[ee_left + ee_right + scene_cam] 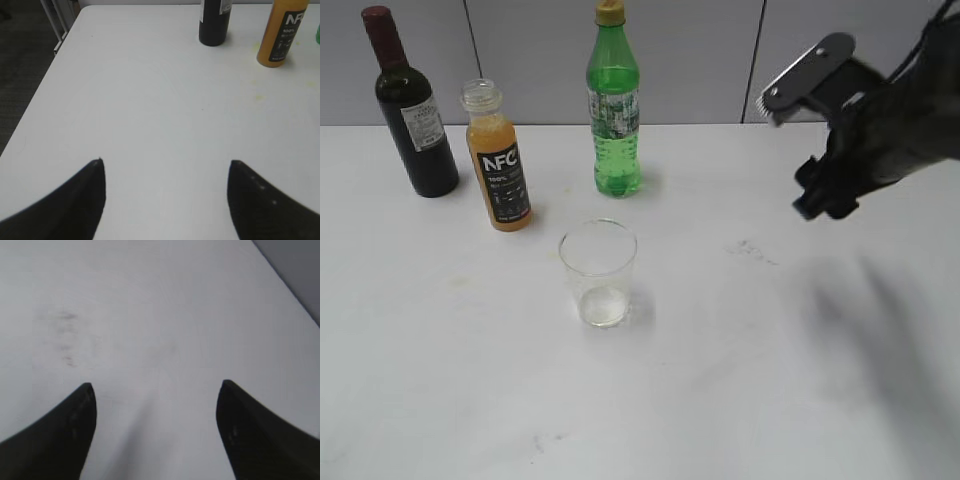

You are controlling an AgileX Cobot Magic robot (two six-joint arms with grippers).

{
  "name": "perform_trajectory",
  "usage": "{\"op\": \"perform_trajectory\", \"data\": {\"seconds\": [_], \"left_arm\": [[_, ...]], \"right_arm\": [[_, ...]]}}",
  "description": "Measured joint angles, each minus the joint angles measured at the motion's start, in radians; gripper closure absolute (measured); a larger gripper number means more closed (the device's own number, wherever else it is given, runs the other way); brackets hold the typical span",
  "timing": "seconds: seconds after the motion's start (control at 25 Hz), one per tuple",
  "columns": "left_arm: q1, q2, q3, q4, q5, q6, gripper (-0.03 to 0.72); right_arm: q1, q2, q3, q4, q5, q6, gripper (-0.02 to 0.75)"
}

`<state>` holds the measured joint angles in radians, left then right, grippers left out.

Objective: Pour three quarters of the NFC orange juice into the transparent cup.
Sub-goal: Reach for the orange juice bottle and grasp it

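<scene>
The NFC orange juice (498,160) stands upright at the back left of the white table, its cap off; it also shows in the left wrist view (282,32) at the top right. The transparent cup (598,270) stands empty in front of it, near the table's middle. My right gripper (817,198) hangs above the table at the right, well away from both; in the right wrist view (156,385) its jaws are open and empty over bare table. My left gripper (166,162) is open and empty over the table's left part, short of the bottles.
A dark wine bottle (415,120) stands left of the juice and shows in the left wrist view (214,22). A tall green soda bottle (615,110) stands behind the cup. The table's left edge (45,95) is near my left gripper. Faint smudges (752,250) mark the table.
</scene>
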<state>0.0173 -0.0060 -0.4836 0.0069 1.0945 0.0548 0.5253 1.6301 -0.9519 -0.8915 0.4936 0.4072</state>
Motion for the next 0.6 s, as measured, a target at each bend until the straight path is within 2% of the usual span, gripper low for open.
{"op": "perform_trajectory", "data": {"seconds": [0.12, 0.24, 0.48, 0.6], "left_arm": [[0.000, 0.000, 0.000, 0.000, 0.000, 0.000, 0.104], [0.000, 0.000, 0.000, 0.001, 0.000, 0.000, 0.104], [0.000, 0.000, 0.000, 0.001, 0.000, 0.000, 0.104], [0.000, 0.000, 0.000, 0.001, 0.000, 0.000, 0.104]], "right_arm": [[-0.035, -0.001, -0.132, 0.006, 0.143, 0.108, 0.164], [-0.096, -0.002, -0.292, 0.107, 0.224, 0.117, 0.164], [-0.268, -0.003, -0.592, 0.517, 0.334, -0.091, 0.164], [-0.357, 0.006, -0.702, 0.665, 0.460, -0.197, 0.164]]}}
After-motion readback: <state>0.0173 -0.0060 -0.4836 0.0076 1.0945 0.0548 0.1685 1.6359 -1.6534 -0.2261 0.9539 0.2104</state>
